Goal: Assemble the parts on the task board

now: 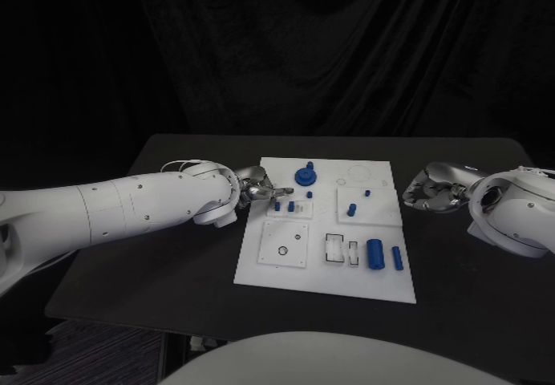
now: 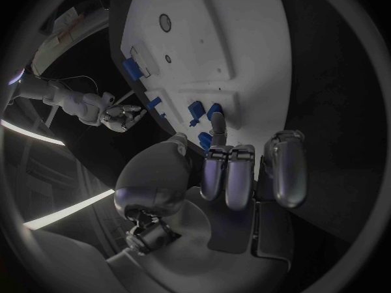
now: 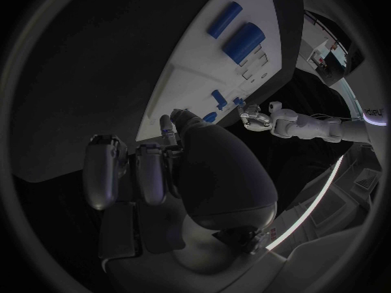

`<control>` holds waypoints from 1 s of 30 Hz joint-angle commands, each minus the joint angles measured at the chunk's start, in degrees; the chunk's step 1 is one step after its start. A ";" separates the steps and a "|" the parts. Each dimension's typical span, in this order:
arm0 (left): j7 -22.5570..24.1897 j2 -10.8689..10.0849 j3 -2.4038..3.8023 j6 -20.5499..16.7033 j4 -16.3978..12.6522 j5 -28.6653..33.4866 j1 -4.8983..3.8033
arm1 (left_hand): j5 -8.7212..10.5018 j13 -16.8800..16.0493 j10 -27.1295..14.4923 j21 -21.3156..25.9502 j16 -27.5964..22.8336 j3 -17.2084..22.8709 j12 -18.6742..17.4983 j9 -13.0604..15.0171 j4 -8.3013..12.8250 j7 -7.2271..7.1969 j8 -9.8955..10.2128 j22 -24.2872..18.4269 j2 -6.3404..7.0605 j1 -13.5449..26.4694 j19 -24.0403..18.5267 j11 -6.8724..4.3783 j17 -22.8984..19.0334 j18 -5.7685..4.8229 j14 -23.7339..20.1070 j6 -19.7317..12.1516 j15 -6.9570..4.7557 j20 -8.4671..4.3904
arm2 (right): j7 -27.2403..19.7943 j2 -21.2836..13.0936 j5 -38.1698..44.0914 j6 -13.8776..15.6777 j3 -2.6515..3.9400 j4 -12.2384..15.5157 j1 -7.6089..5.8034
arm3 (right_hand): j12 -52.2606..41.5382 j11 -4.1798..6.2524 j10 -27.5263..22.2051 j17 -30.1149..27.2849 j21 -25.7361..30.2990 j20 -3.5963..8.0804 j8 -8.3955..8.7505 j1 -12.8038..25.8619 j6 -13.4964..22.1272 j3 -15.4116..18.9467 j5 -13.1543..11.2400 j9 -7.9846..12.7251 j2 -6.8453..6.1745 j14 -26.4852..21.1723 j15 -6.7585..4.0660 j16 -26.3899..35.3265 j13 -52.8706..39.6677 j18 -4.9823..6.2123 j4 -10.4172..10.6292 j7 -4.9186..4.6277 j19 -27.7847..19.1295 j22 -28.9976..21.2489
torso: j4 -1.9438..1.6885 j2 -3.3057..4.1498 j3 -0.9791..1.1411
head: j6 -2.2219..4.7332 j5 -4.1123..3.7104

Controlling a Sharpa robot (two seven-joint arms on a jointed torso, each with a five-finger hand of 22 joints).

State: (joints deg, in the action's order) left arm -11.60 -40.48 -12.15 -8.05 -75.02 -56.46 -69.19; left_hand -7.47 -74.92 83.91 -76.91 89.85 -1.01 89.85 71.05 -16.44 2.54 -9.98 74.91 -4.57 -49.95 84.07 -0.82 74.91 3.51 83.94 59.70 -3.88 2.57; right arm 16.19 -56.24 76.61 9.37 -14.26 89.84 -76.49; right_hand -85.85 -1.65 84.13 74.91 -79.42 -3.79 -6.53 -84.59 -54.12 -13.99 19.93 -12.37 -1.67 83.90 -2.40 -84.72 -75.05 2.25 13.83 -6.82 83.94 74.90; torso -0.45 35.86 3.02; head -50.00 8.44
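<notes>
Bench [image 1: 162, 265]: black, carrying the task board at its middle.
Task board [image 1: 347, 281]: white plate with raised square blocks; several parts standing in sockets, two lying loose, so assembly judged partly done.
Left hand [image 1: 257, 195]: over the board's left edge, fingers [image 2: 232, 176] curled; whether pinching anything, cannot tell.
Right hand [image 1: 431, 195]: just off the board's right edge, fingers curled in, nothing visible in them.
Large cylinder [image 1: 374, 253]: blue, lying near the front right, not yet seated.
Thin rod [image 1: 397, 257]: blue, lying just beside the cylinder.
</notes>
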 commanded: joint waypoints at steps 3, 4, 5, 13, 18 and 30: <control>1.36 -0.02 0.05 -1.53 -0.02 0.18 0.14 | -0.30 -15.08 6.09 -0.37 0.15 -0.41 0.15 0.06 -0.03 -0.09 -0.38 11.07 -0.01 -0.60 0.42 -0.46 15.09 -0.45 6.06 0.41 -0.24 -0.22 | 0.73 -0.12 0.12 -0.40 0.03 0.05 0.16 | 0.20 -0.32 0.50 9.84 0.19 -0.43 0.33 0.07 0.09 -0.33 0.23 0.06 0.07 4.43 0.41 0.34 -9.16 0.45 -0.05 -0.17 1.12 11.43 | -0.04 0.00 0.01 | 0.00 -0.05; 1.43 -0.05 0.05 -1.87 -0.05 0.18 0.14 | -0.37 -15.08 6.09 -0.46 0.15 -0.52 0.15 0.09 0.05 -0.10 -0.35 11.10 0.06 -0.94 0.46 -0.50 15.09 -0.47 6.06 0.36 -0.29 -0.26 | 0.73 -0.14 0.12 -0.39 0.03 0.06 0.16 | 0.20 -0.32 0.50 9.84 0.19 -0.43 0.33 0.07 0.09 -0.33 0.23 0.06 0.07 4.43 0.41 0.34 -9.16 0.45 -0.05 -0.17 1.12 11.43 | -0.04 -0.01 0.01 | 0.00 -0.05; 1.58 -0.08 0.05 -2.32 -0.10 0.18 0.14 | -0.41 -15.08 6.09 -0.47 0.15 -0.58 0.15 0.11 0.08 -0.10 -0.33 11.10 0.10 -1.13 0.47 -0.51 15.09 -0.47 6.06 0.31 -0.30 -0.28 | 0.73 -0.16 0.12 -0.40 0.03 0.08 0.16 | 0.20 -0.32 0.50 9.84 0.19 -0.43 0.33 0.07 0.09 -0.33 0.23 0.06 0.07 4.43 0.41 0.34 -9.16 0.45 -0.05 -0.17 1.12 11.43 | -0.03 -0.02 0.02 | 0.00 -0.07; 9.33 -0.92 0.05 -12.89 -0.88 -6.43 0.14 | -4.09 -15.08 6.09 -0.84 0.15 -2.20 0.15 3.60 0.33 -0.39 -2.55 11.19 1.02 -7.43 0.63 -0.78 15.09 -0.55 6.06 -1.14 -0.59 -0.61 | 0.80 -0.55 0.12 -0.40 0.03 0.23 0.17 | 0.22 -0.35 0.47 9.79 0.30 -0.42 0.22 0.10 -0.19 -0.48 0.24 0.03 0.16 4.41 0.40 0.39 -9.13 0.47 -0.09 -0.11 1.09 11.40 | -0.02 -0.02 0.00 | 0.00 -0.39; 23.16 -1.15 0.06 -20.75 -0.72 -9.31 0.11 | -9.51 -11.45 -1.01 6.20 0.15 -0.24 -7.76 2.00 2.03 1.75 1.25 9.26 1.99 -19.33 -4.80 1.52 15.09 0.74 6.06 -6.80 1.62 1.01 | 0.67 -0.73 0.12 0.09 0.03 0.30 0.16 | 0.22 -0.35 0.47 9.79 0.30 -0.42 0.22 0.10 -0.19 -0.48 0.24 0.03 0.16 4.41 0.40 0.39 -9.13 0.47 -0.09 -0.11 1.09 11.40 | 0.01 -0.02 -0.01 | 0.00 -0.76; 37.71 1.88 0.07 -15.85 3.22 -10.80 -0.28 | -10.62 26.64 -46.01 12.98 -9.07 18.88 -64.85 -24.07 1.18 4.88 6.48 7.01 6.58 -39.85 -15.96 5.87 3.49 2.18 -7.77 -18.48 5.30 4.36 | 0.34 -0.85 0.12 0.87 0.03 0.38 0.15 | 0.21 -0.36 0.48 9.79 0.32 -0.43 0.15 0.11 -0.34 -0.48 0.25 0.00 0.10 4.42 0.41 0.38 -9.13 0.47 -0.13 -0.09 1.09 11.40 | 0.03 -0.05 0.02 | 0.00 -1.35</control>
State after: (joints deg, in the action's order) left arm 19.23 -39.08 -12.13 -25.99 -72.46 -65.64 -69.28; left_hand -18.09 -49.15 38.32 -63.07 80.40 17.47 25.82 47.90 -15.23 7.23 -3.65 74.91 1.79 -89.57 67.40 5.10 74.91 5.30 75.59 41.82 1.59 6.86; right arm 16.15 -57.01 76.61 9.48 -14.26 90.08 -76.47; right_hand -85.86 -1.64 84.13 74.91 -79.42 -3.79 -6.53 -84.59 -54.12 -14.15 19.93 -12.38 -1.67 83.90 -2.39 -84.73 -75.08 2.25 13.66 -6.82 83.94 74.90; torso -0.44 35.84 3.02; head -50.00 7.17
